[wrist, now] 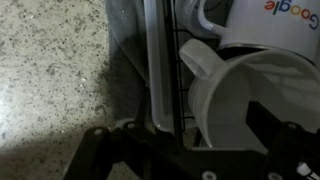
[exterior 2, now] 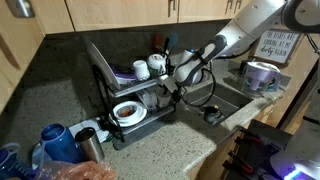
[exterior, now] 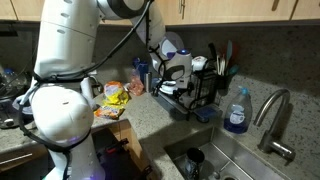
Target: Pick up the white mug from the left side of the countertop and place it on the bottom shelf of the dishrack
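In the wrist view the white mug (wrist: 235, 95) lies tilted at the end of the black wire dishrack (wrist: 178, 70), beside a white cup with coloured lettering (wrist: 255, 20). My gripper (wrist: 190, 135) is open. Its fingers are spread wide, the left one outside the mug's wall and the right one in front of the mug's opening. In both exterior views the gripper (exterior 2: 184, 74) (exterior: 176, 76) is at the sink-side end of the dishrack (exterior 2: 125, 95) (exterior: 200, 90), level with the lower tier. The granite countertop (wrist: 60, 70) lies beside the rack.
A white plate (exterior 2: 128, 110) sits on the lower tier and white cups (exterior 2: 141, 69) on the upper. A blue soap bottle (exterior: 237, 112), a faucet (exterior: 274, 118) and the steel sink (exterior 2: 225, 100) are next to the rack. A patterned mug (exterior 2: 262, 74) stands in the sink.
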{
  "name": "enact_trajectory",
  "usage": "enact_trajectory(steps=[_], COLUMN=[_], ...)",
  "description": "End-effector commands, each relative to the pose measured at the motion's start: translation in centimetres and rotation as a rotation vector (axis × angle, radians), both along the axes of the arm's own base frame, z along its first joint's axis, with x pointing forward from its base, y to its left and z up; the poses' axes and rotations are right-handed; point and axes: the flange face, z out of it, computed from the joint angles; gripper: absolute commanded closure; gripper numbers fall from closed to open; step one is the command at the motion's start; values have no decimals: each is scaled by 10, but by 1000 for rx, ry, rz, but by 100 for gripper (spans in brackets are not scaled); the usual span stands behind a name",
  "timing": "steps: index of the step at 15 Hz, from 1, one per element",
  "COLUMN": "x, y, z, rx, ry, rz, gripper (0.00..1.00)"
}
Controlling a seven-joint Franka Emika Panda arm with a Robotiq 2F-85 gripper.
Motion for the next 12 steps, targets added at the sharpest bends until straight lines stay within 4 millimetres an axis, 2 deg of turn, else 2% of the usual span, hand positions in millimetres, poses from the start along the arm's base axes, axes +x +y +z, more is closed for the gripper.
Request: enact_trajectory(steps=[1,5,10,12], x=[-27,-49,-79,-96], y=[6,11,31,36], z=[37,36,86,95], rx=[21,33,40,49], ry=[-79,-115,-274,-294], rz=[20,19,14,11], gripper=[0,0,0,0])
